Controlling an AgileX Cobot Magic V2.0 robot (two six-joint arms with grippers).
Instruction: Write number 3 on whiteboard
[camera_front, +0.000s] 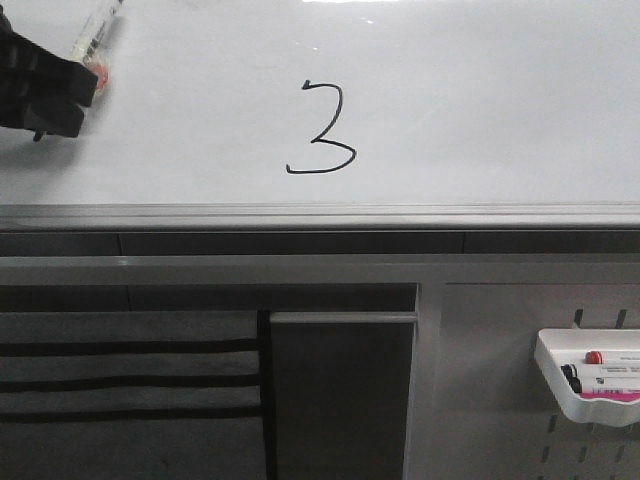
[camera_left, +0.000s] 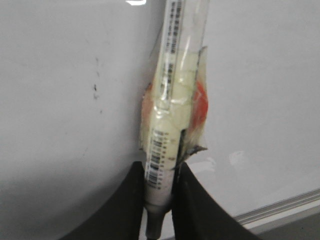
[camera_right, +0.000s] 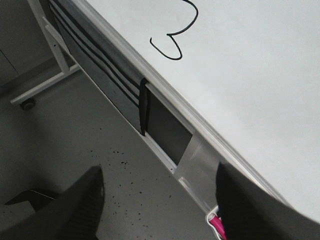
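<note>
A black hand-drawn number 3 (camera_front: 322, 130) with a tail curling left stands on the glossy whiteboard (camera_front: 480, 100). Part of it shows in the right wrist view (camera_right: 176, 37). My left gripper (camera_front: 60, 85) is at the far left of the board, away from the digit, shut on a marker (camera_front: 92, 40) wrapped in clear tape with a barcode label and a red patch. In the left wrist view the two black fingers (camera_left: 125, 210) clamp the marker (camera_left: 167, 125) over the white board (camera_left: 60, 100). My right gripper (camera_right: 160, 200) is open and empty, off the board, over the floor.
A grey edge rail (camera_front: 320, 216) runs along the board's near side. Below it are a grey frame, dark slats (camera_front: 130, 380) and a perforated panel with a white tray (camera_front: 590, 385) of markers. The speckled floor (camera_right: 100, 135) and a wheeled stand leg (camera_right: 45, 85) show in the right wrist view.
</note>
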